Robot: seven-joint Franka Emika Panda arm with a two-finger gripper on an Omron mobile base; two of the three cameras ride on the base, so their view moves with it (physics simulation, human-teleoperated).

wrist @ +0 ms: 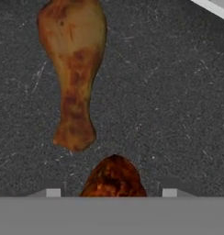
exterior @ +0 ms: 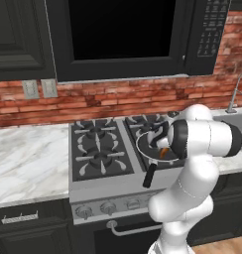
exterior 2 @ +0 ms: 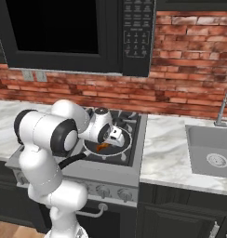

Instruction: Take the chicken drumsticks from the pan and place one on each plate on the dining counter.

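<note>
Reaching down over the stove (exterior: 100, 149), the white arm (exterior: 192, 163) lowers its tool (wrist: 109, 193) into the pan (exterior 2: 122, 146) on the front right burner, against a red brick wall (exterior 2: 190, 69). The hand view looks straight down at the pan's dark, scratched floor, where one drumstick (wrist: 75, 69) lies whole, fat end toward the top of that view and narrow end toward the bottom, while the second drumstick (wrist: 114, 176) sits between the two fingertips (wrist: 53, 193), its rounded end rising at the lower edge; a sliver of the pale rim crosses the top right corner. The tips stand apart on either side of the meat with a gap visible on each side, so the tool is open around the piece and no contact can be made out. The left base view adds what the hand view cannot: the pan's black handle (exterior: 150, 175) pointing toward the stove front, a glimpse of orange meat just under the tool, and the marble counter (exterior: 29, 163) stretching to the left of the stove. The right base view shows the tool's white body tilted down over the pan, orange meat under it, the microwave (exterior 2: 134, 37) above, and a sink (exterior 2: 210, 151) with a tap set into the counter to the right.
</note>
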